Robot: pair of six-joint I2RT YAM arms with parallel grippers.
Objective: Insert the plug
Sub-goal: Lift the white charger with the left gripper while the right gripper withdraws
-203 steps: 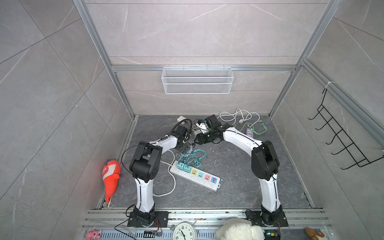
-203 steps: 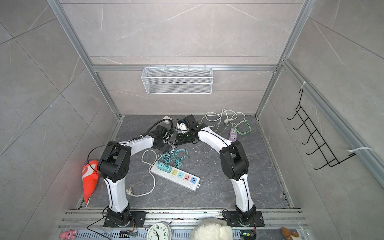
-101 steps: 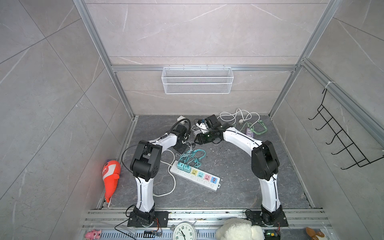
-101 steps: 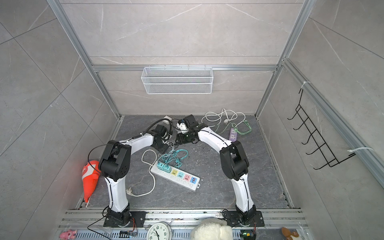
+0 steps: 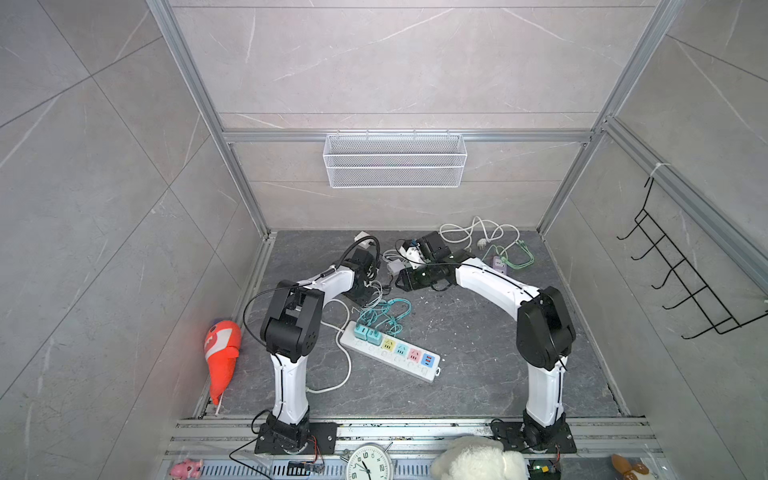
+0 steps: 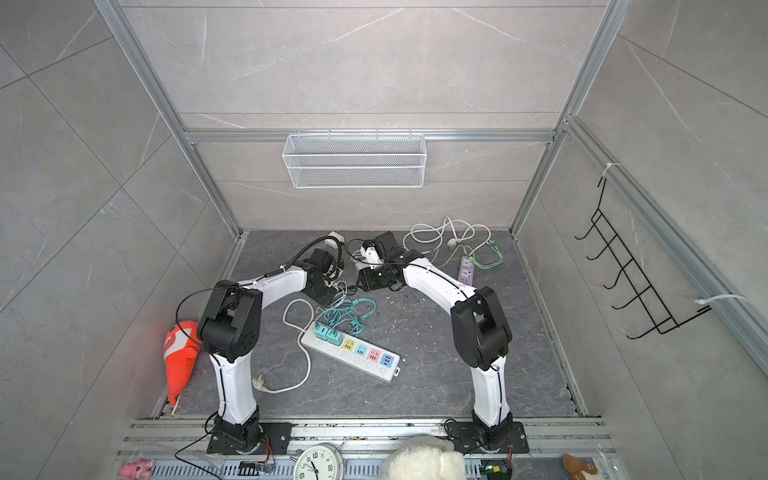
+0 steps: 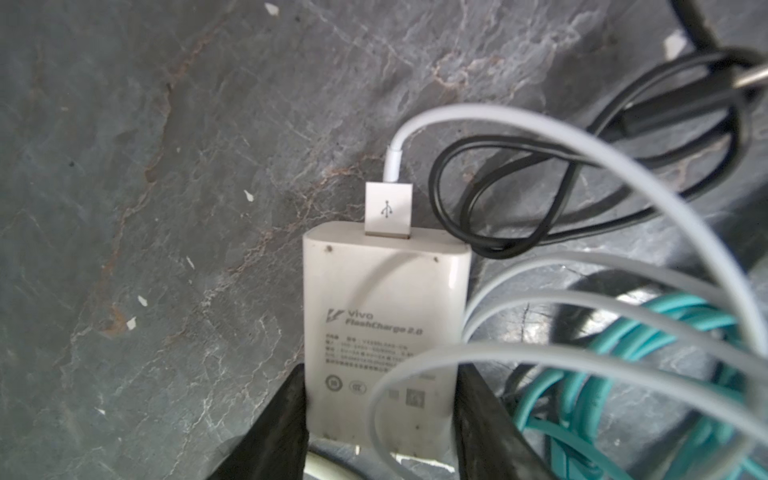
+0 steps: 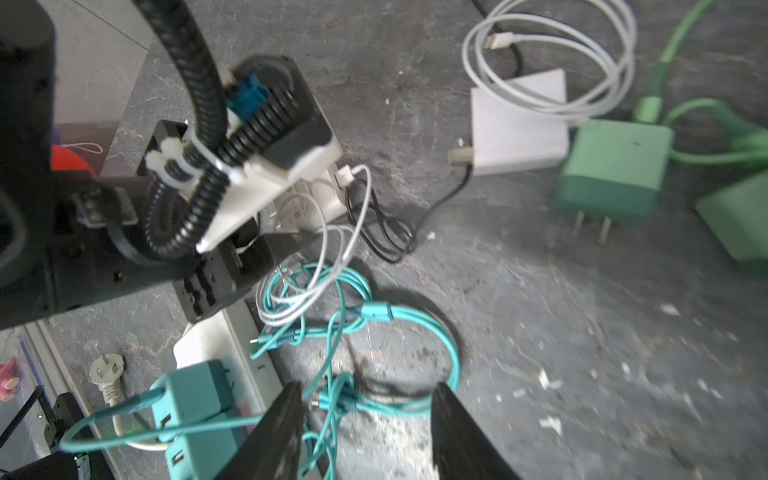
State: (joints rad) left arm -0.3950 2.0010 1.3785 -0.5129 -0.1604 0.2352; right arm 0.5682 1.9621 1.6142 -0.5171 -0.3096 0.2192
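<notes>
The plug (image 7: 384, 299) is a white charger block with a white USB cable in its end, lying on the dark slate floor. My left gripper (image 7: 380, 415) is shut on it, one black finger (image 7: 282, 424) pressed to each long side. In both top views the left gripper (image 5: 368, 289) (image 6: 322, 289) covers the plug. The white power strip (image 5: 409, 361) (image 6: 365, 361) with coloured sockets lies nearer the front, two teal chargers (image 8: 195, 395) plugged into one end. My right gripper (image 8: 365, 419) hangs open above teal cable loops, holding nothing.
Teal cables (image 8: 345, 316), a thin black cable (image 7: 498, 199) and white cable loops tangle beside the plug. A green charger (image 8: 615, 170) and another white charger (image 8: 519, 129) lie further back. A purple strip (image 5: 498, 264) and an orange toy (image 5: 222, 357) sit at the sides.
My left gripper's jaws have narrowed onto the plug and the wrist has shifted slightly. The right arm has moved slightly.
</notes>
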